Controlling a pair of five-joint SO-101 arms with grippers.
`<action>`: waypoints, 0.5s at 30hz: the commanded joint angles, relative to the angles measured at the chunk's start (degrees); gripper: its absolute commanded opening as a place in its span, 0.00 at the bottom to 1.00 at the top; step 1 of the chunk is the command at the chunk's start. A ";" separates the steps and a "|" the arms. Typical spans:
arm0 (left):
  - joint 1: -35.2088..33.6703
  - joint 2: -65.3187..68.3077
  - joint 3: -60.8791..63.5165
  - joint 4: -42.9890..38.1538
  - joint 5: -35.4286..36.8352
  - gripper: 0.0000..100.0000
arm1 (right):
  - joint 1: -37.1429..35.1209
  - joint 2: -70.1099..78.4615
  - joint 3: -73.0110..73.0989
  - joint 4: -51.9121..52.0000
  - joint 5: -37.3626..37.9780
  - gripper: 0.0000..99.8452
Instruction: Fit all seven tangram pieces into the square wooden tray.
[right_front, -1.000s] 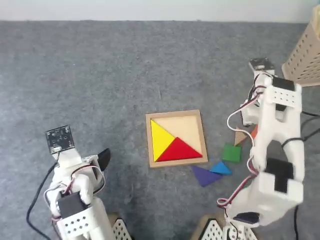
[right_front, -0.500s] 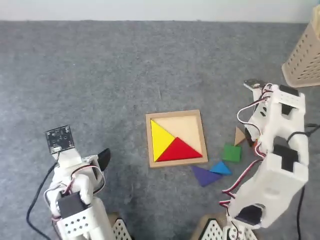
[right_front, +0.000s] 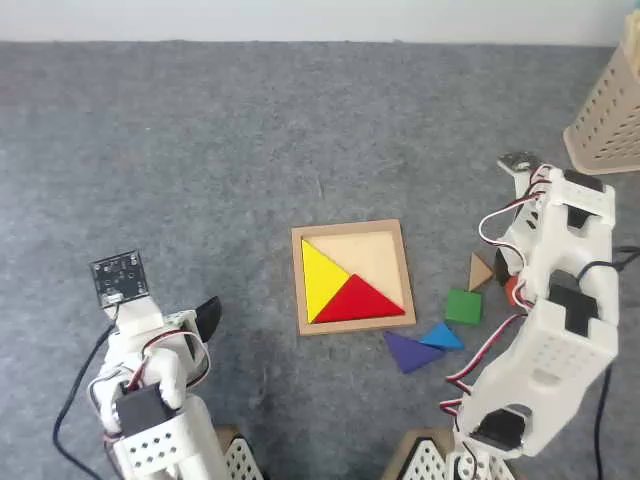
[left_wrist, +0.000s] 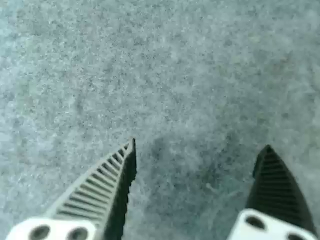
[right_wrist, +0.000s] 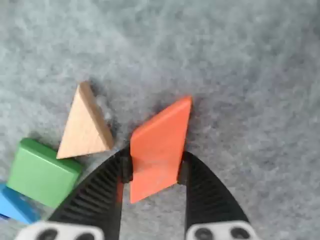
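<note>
The square wooden tray (right_front: 400, 255) lies mid-table and holds a yellow triangle (right_front: 319, 279) and a red triangle (right_front: 360, 300). To its right on the carpet lie a plain wooden triangle (right_front: 479, 271) (right_wrist: 85, 125), a green square (right_front: 463, 306) (right_wrist: 41, 172), a blue triangle (right_front: 440, 336) (right_wrist: 14, 207) and a purple triangle (right_front: 409, 351). My right gripper (right_wrist: 154, 167) is shut on an orange parallelogram (right_wrist: 158, 146) (right_front: 511, 291) just right of the wooden triangle. My left gripper (left_wrist: 197, 162) hangs open over bare carpet at the front left.
A perforated wooden box (right_front: 608, 105) stands at the table's far right edge. The right arm's white body (right_front: 550, 330) rises over the carpet right of the loose pieces. Grey carpet covers the whole table.
The right arm has swung slightly right and lowered onto the orange parallelogram beside the wooden triangle. The left arm has stayed still.
</note>
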 joint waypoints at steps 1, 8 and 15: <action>0.09 -0.70 -0.75 -0.09 -0.09 0.35 | -2.24 -12.18 -1.32 1.19 -3.60 0.01; 0.09 -0.70 -0.75 -0.09 -0.09 0.35 | -15.34 -27.65 -0.18 9.19 -7.38 0.01; 0.09 -0.70 -0.75 -0.09 -0.09 0.35 | -34.77 -30.73 -2.90 9.36 -11.43 0.01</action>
